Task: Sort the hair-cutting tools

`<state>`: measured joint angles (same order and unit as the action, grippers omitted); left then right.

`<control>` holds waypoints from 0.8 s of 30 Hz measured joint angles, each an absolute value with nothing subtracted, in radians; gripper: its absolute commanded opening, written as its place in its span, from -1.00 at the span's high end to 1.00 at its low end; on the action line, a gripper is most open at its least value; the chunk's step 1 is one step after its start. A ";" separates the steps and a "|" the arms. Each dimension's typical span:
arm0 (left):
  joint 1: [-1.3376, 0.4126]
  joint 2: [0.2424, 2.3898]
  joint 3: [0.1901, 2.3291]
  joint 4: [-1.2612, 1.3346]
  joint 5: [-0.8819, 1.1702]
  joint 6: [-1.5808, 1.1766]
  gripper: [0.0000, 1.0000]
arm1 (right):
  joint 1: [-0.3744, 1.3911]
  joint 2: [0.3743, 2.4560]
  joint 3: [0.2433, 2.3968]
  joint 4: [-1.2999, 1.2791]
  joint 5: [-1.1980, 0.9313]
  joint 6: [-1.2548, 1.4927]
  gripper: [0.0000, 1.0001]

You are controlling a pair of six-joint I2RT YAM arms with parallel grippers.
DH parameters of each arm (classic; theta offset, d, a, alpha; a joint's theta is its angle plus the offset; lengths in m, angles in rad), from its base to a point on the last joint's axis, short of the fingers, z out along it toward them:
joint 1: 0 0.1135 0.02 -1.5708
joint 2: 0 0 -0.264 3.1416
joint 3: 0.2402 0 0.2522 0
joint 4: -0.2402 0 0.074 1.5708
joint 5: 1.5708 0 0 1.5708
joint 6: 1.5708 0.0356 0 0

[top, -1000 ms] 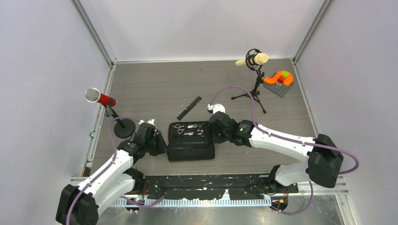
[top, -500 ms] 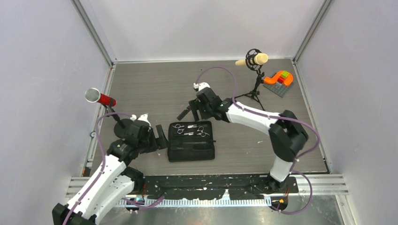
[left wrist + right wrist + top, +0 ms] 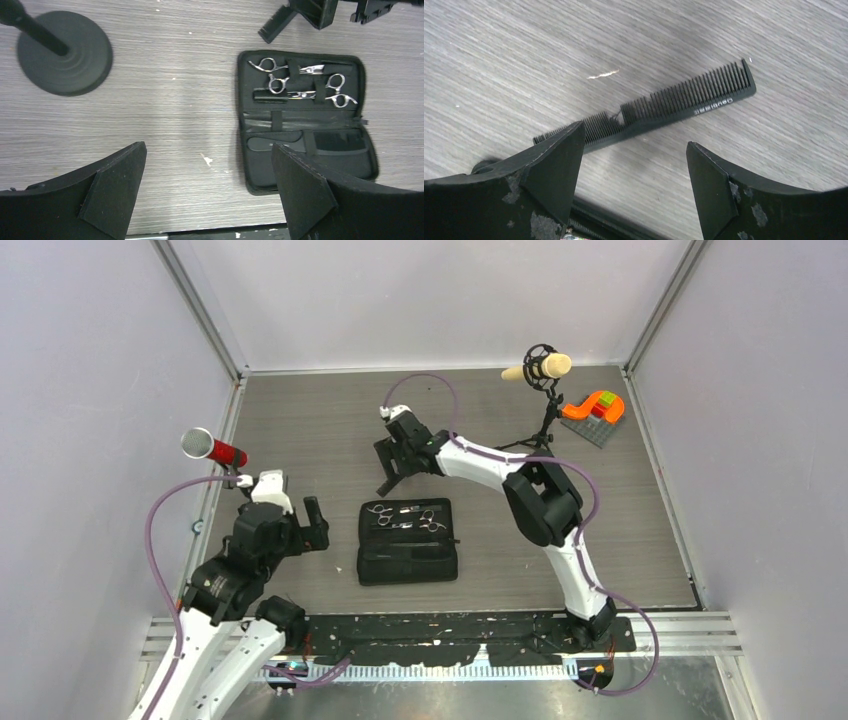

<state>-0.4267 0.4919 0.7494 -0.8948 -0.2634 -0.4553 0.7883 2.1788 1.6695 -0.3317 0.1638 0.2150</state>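
An open black case (image 3: 408, 555) lies in the middle of the table with two silver scissors (image 3: 380, 512) (image 3: 432, 521) strapped in its upper half. The left wrist view shows the same scissors (image 3: 272, 75) (image 3: 338, 93), with a black comb (image 3: 275, 143) tucked in the lower pocket. A second black comb (image 3: 664, 107) lies loose on the table beyond the case, its near end (image 3: 383, 488) showing. My right gripper (image 3: 634, 137) (image 3: 393, 468) hovers open just above it, holding nothing. My left gripper (image 3: 208, 147) (image 3: 318, 525) is open and empty, left of the case.
A red microphone (image 3: 212, 448) stands at the left, its round black base (image 3: 65, 52) close to my left arm. A beige microphone (image 3: 538, 367) on a tripod stands at the back right, beside orange blocks (image 3: 595, 408) on a grey plate. Metal frame rails border the table.
My left gripper has opened and pulled back to the left, away from the case. My right arm has swung from the case's right side out to the loose comb.
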 measured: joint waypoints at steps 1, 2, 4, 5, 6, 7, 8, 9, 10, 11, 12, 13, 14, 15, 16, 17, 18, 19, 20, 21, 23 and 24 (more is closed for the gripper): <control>-0.427 0.480 0.749 -0.896 -0.275 -0.440 -0.99 | 0.788 2.199 1.695 -0.339 0.165 0.215 -0.65; -0.427 0.469 0.749 -0.896 -0.285 -0.430 -0.99 | 0.788 2.218 1.718 -0.346 0.165 0.215 -0.65; -0.427 0.450 0.749 -0.896 -0.300 -0.407 -0.99 | 0.788 2.246 1.745 -0.357 0.171 0.216 -0.64; -0.427 0.443 0.749 -0.896 -0.307 -0.395 -0.99 | 0.788 2.257 1.752 -0.368 0.178 0.216 -0.64; -0.427 0.438 0.749 -0.896 -0.316 -0.382 -0.99 | 0.788 2.267 1.756 -0.382 0.184 0.216 -0.64; -0.427 0.435 0.749 -0.896 -0.324 -0.371 -0.99 | 0.788 2.273 1.759 -0.387 0.194 0.221 -0.64; -0.427 0.432 0.749 -0.896 -0.332 -0.358 -0.99 | 0.788 2.278 1.768 -0.393 0.205 0.221 -0.64; -0.427 0.429 0.749 -0.896 -0.341 -0.348 -0.99 | 0.788 2.280 1.773 -0.401 0.214 0.221 -0.64; -0.427 0.426 0.749 -0.896 -0.349 -0.334 -0.99 | 0.788 2.280 1.777 -0.410 0.226 0.222 -0.64; -0.427 0.423 0.749 -0.896 -0.354 -0.328 -0.99 | 0.788 2.280 1.777 -0.414 0.236 0.224 -0.64; -0.427 0.418 0.749 -0.895 -0.362 -0.321 -0.99 | 0.788 2.280 1.777 -0.419 0.250 0.227 -0.64; -0.427 0.412 0.749 -0.894 -0.371 -0.312 -0.99 | 0.788 2.280 1.777 -0.421 0.258 0.231 -0.64; -0.427 0.407 0.749 -0.892 -0.376 -0.307 -0.99 | 0.788 2.280 1.776 -0.421 0.269 0.236 -0.64; -0.427 0.400 0.749 -0.887 -0.382 -0.304 -0.99 | 0.788 2.278 1.770 -0.418 0.277 0.242 -0.64; -0.427 0.392 0.749 -0.882 -0.388 -0.301 -0.99 | 0.786 2.271 1.754 -0.410 0.280 0.252 -0.64; -0.427 0.384 0.749 -0.878 -0.395 -0.299 -0.99 | 0.783 2.262 1.737 -0.403 0.281 0.262 -0.63; -0.427 0.378 0.749 -0.874 -0.402 -0.297 -0.99 | 0.775 2.247 1.707 -0.389 0.281 0.274 -0.63; -0.427 0.374 0.749 -0.872 -0.405 -0.297 -0.99 | 0.765 2.226 1.672 -0.378 0.281 0.286 -0.62; -0.426 0.369 0.748 -0.869 -0.408 -0.295 -0.99 | 0.749 2.200 1.631 -0.369 0.278 0.300 -0.59; -0.426 0.366 0.746 -0.867 -0.410 -0.293 -0.99 | 0.730 2.174 1.589 -0.363 0.274 0.312 -0.58; -0.425 0.363 0.743 -0.864 -0.410 -0.287 -0.99 | 0.684 2.126 1.515 -0.352 0.260 0.337 -0.55; -0.424 0.363 0.741 -0.864 -0.410 -0.285 -0.99 | 0.652 2.094 1.467 -0.343 0.258 0.346 -0.53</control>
